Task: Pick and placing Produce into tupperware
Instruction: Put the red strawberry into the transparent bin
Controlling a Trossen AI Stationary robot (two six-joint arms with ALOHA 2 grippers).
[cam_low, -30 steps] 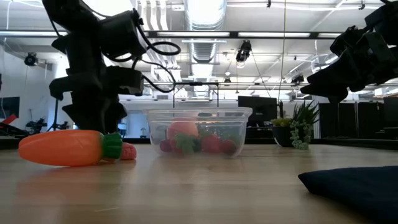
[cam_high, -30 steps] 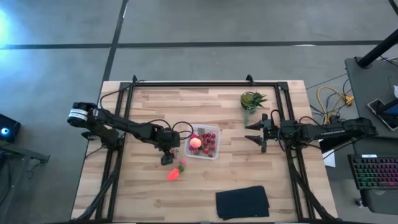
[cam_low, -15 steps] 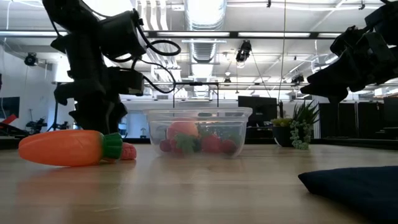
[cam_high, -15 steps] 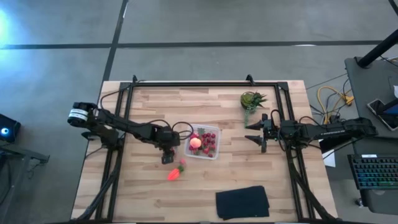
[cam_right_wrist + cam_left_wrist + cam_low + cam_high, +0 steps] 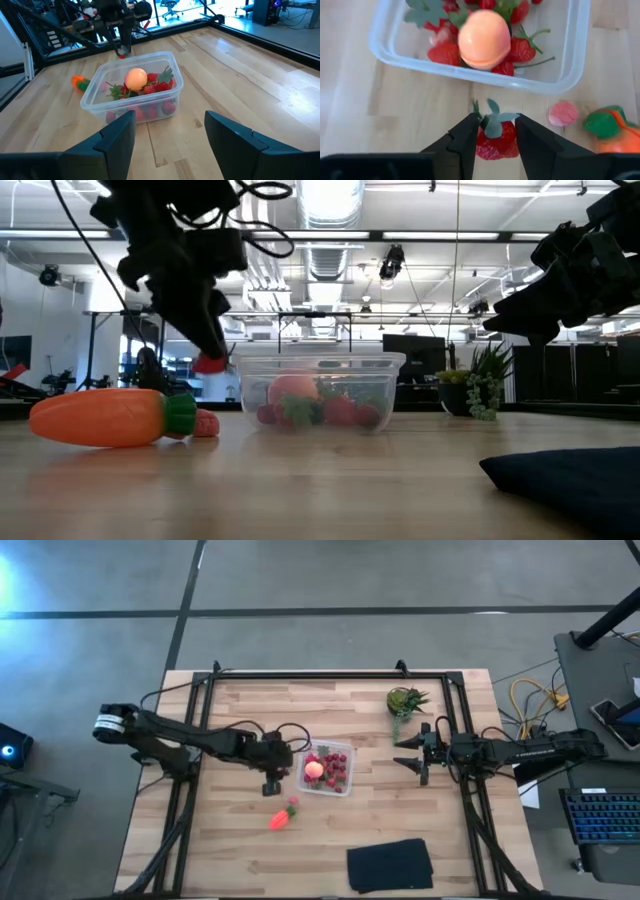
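In the high view, the left claw point(image 5: 272, 772) sits left of centre, just beside the left wall of the clear tupperware point(image 5: 345, 788), which lies in the middle of the counter point(image 5: 240, 845). The container already holds red strawberries and one pink-orange round fruit point(image 5: 315, 769). Below it in the frame the carrot point(image 5: 282, 817) lies beside a small pink piece. The right claw point(image 5: 412, 752) waits at centre right, near the potted plant point(image 5: 405, 700).

In the low view, the left claw hangs in the upper left with a red strawberry point(image 5: 209, 364) at its tip, raised to about the height of the tupperware rim. The carrot and a small pink piece point(image 5: 206, 423) rest on the counter at lower left.

In the left wrist view, the fingers point(image 5: 466, 137) are closed only narrowly, pinching the strawberry by its two sides just under the green leaves. I judge it light, probably plastic and a little slippery, so the wide middle is the better hold, not the leaves.

In the right wrist view, the right claw is spread wide and holds nothing.
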